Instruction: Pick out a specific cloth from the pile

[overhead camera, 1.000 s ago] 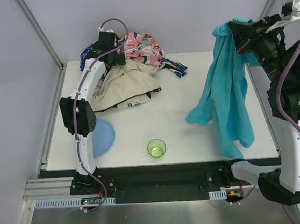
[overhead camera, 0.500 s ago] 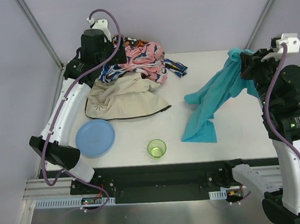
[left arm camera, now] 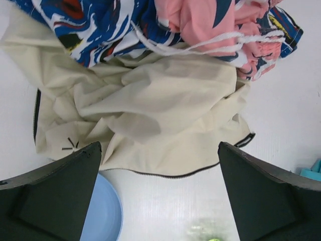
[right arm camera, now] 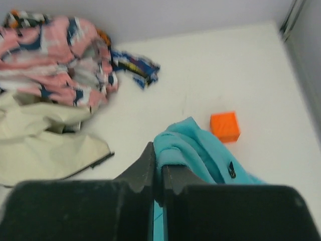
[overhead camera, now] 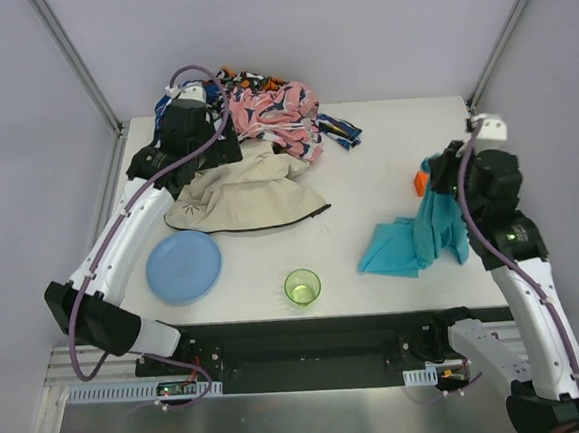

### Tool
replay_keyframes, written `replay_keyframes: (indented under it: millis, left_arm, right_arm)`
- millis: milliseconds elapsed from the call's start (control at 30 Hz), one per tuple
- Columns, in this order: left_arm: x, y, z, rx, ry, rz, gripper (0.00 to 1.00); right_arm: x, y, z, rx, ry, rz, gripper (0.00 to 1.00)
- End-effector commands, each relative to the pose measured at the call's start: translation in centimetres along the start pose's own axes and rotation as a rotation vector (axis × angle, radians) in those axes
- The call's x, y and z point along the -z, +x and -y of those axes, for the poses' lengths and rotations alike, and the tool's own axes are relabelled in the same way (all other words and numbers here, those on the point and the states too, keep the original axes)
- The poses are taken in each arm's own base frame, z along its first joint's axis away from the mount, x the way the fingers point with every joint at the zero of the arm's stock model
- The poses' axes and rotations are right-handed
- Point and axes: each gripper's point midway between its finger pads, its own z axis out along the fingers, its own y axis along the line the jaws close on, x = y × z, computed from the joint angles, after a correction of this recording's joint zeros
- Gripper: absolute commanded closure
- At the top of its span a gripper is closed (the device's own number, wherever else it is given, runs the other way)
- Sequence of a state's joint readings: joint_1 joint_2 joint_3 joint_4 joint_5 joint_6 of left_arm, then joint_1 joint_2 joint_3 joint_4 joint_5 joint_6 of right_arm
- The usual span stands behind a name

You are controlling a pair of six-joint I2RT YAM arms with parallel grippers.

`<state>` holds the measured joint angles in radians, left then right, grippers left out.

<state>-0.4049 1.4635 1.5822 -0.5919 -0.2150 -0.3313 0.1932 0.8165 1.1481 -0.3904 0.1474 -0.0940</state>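
The cloth (overhead camera: 412, 242) lies bunched at the right of the table (overhead camera: 366, 170), well apart from the pile (overhead camera: 254, 149) — evidently to separate it — with its upper fold pinched tight in the right gripper (right arm camera: 157, 168). The left gripper (left arm camera: 158, 150) hovers above the pile, jaws wide, holding nothing.

Open table (overhead camera: 365, 160) runs between the pile (overhead camera: 254, 149) and teal cloth (overhead camera: 412, 245); a green cup (overhead camera: 302, 287), a blue plate (overhead camera: 183, 267) (both by the front edge) and an orange block (right arm camera: 224, 126) leave it clear.
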Motion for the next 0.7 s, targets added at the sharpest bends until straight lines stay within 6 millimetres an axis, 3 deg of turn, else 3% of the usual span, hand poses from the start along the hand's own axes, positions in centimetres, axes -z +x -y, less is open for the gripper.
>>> replay_keyframes:
  millis: [0, 267, 367, 467, 533, 567, 667]
  left_arm:
    - [2.7, 0.6, -1.7, 0.094, -0.044, 0.051, 0.01]
    - [2.9, 5.6, -3.7, 0.132, -0.096, -0.027, 0.01]
    - [3.0, 7.3, -4.5, 0.141, -0.121, -0.062, 0.01]
    - [3.0, 9.0, -4.8, 0.145, -0.121, -0.1, 0.01]
    - [3.0, 9.7, -4.8, 0.146, -0.119, -0.116, 0.01]
    - [3.0, 9.9, -4.8, 0.152, -0.117, -0.121, 0.01]
    - [3.0, 10.3, -4.8, 0.161, -0.114, -0.129, 0.01]
  right_arm:
    - [-1.9, 6.5, -1.6, -0.199, -0.085, -0.072, 0.99]
    - [-3.0, 20.9, 3.6, -0.291, 0.204, -0.305, 0.95]
    - [-2.8, 24.1, 4.3, -0.268, 0.238, -0.393, 0.85]
    - [-2.9, 24.1, 3.9, -0.237, 0.204, -0.41, 0.49]
    - [-2.9, 22.5, 3.9, -0.202, 0.197, -0.387, 0.24]
    - [-2.7, 21.3, 4.7, -0.205, 0.253, -0.365, 0.01]
    - [-1.9, 16.4, 5.9, -0.19, 0.345, -0.292, 0.04]
